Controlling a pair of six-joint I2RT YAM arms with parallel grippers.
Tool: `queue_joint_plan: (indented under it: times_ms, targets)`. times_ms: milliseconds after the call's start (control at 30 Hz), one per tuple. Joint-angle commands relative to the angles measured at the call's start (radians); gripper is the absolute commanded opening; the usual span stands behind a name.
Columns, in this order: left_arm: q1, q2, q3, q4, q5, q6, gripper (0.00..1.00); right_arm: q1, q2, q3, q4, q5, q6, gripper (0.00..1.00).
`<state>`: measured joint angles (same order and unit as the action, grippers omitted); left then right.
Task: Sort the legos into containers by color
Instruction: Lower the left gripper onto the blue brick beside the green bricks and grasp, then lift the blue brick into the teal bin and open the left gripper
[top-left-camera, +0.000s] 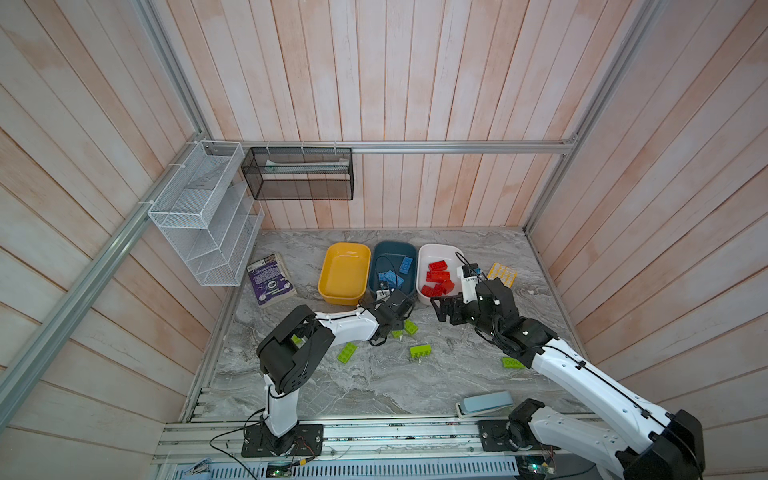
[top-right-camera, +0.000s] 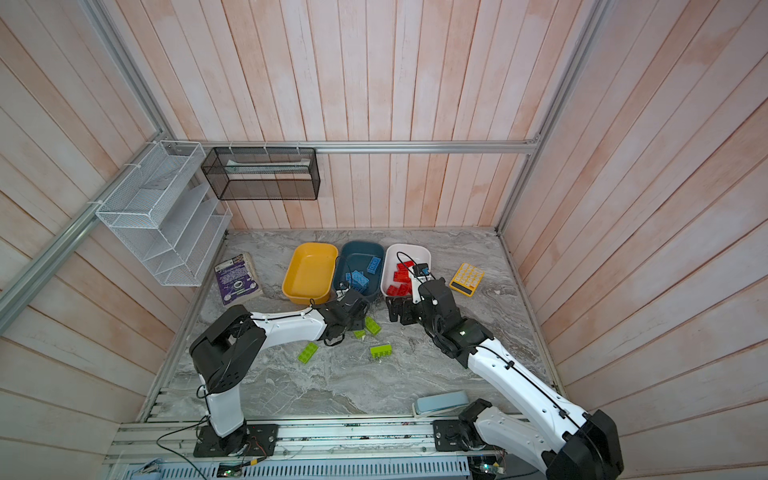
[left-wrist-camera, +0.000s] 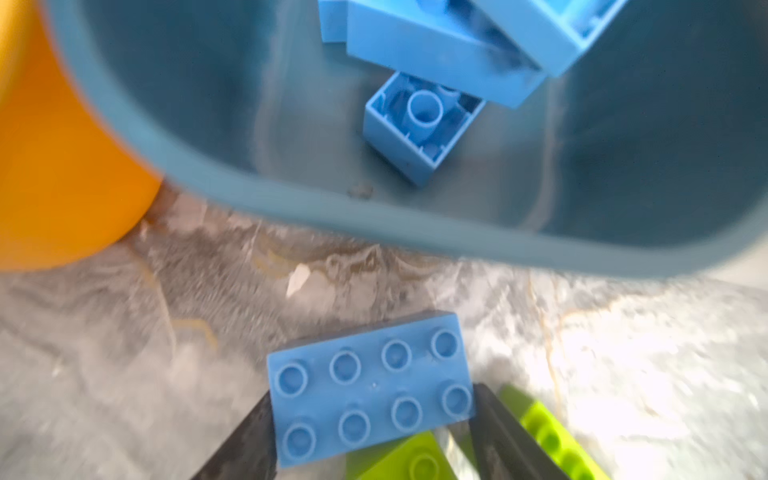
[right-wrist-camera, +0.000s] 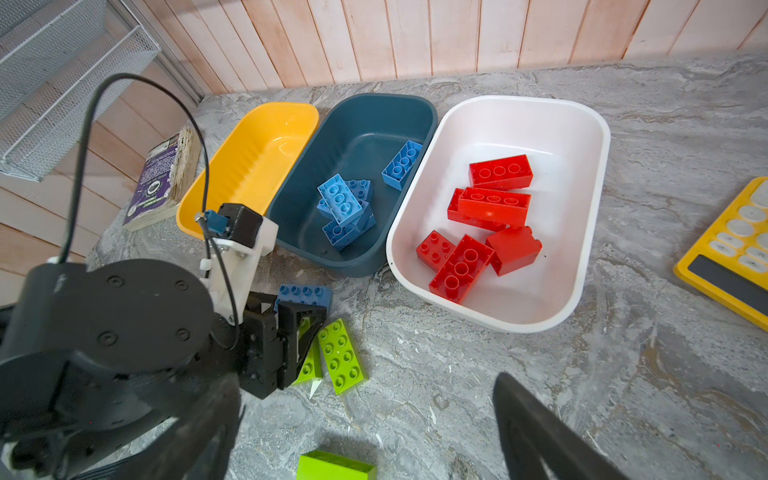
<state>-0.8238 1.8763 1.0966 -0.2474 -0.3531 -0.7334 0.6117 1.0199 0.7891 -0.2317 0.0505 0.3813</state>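
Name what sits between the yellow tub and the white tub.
The dark teal tub, holding blue bricks; the right wrist view shows it best.

Red legos (top-left-camera: 437, 276) in white tub (top-left-camera: 440, 246), green legos (top-left-camera: 419, 351) on marble table (top-left-camera: 374, 386)

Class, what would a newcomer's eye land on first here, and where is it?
Three rounded plastic tubs stand in a row at the back of the marble table: the yellow tub empty, the dark teal tub holding blue studded bricks, the white tub holding red studded bricks. In front, lime green studded bricks lie loose, and the left gripper has its jaws flanking a single blue brick.
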Motion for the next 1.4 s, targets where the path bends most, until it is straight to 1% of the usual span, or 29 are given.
queue_joint_plan:
  times_ms: [0,133,200,333,533,667,867,1000,1067,1200,1367]
  targets:
    - [-0.009,-0.079,-0.032,-0.004,-0.009,0.011,0.67,0.001,-0.011,-0.008,0.006,-0.016,-0.007,0.94]
    - [-0.015,-0.156,-0.050,-0.034,-0.003,0.024,0.68,0.001,-0.018,-0.013,0.000,-0.020,-0.001,0.94]
    - [-0.014,-0.189,-0.042,-0.045,-0.006,0.051,0.68,0.001,-0.027,-0.018,-0.002,-0.021,0.003,0.94]
    - [0.002,-0.193,0.043,-0.084,-0.019,0.129,0.67,0.000,-0.047,-0.034,0.003,-0.020,0.014,0.94]
    - [0.079,-0.102,0.227,-0.099,0.043,0.220,0.67,0.001,-0.069,-0.073,0.003,-0.015,0.044,0.94]
    - [0.137,0.010,0.371,-0.113,0.102,0.250,0.67,0.002,-0.090,-0.098,-0.007,-0.023,0.063,0.93]
    - [0.185,0.173,0.582,-0.162,0.159,0.289,0.68,0.001,-0.120,-0.125,-0.029,-0.029,0.077,0.93]
    - [0.206,0.246,0.680,-0.204,0.181,0.302,0.70,0.002,-0.122,-0.137,-0.049,-0.032,0.078,0.93]
    - [0.217,0.271,0.719,-0.225,0.195,0.304,0.71,0.002,-0.104,-0.135,-0.072,-0.037,0.073,0.93]
    - [0.226,0.264,0.723,-0.217,0.213,0.317,0.78,0.007,-0.070,-0.134,-0.089,-0.053,0.062,0.93]
    - [0.226,0.190,0.693,-0.214,0.207,0.335,0.89,0.026,-0.012,-0.121,-0.084,-0.071,0.044,0.92]
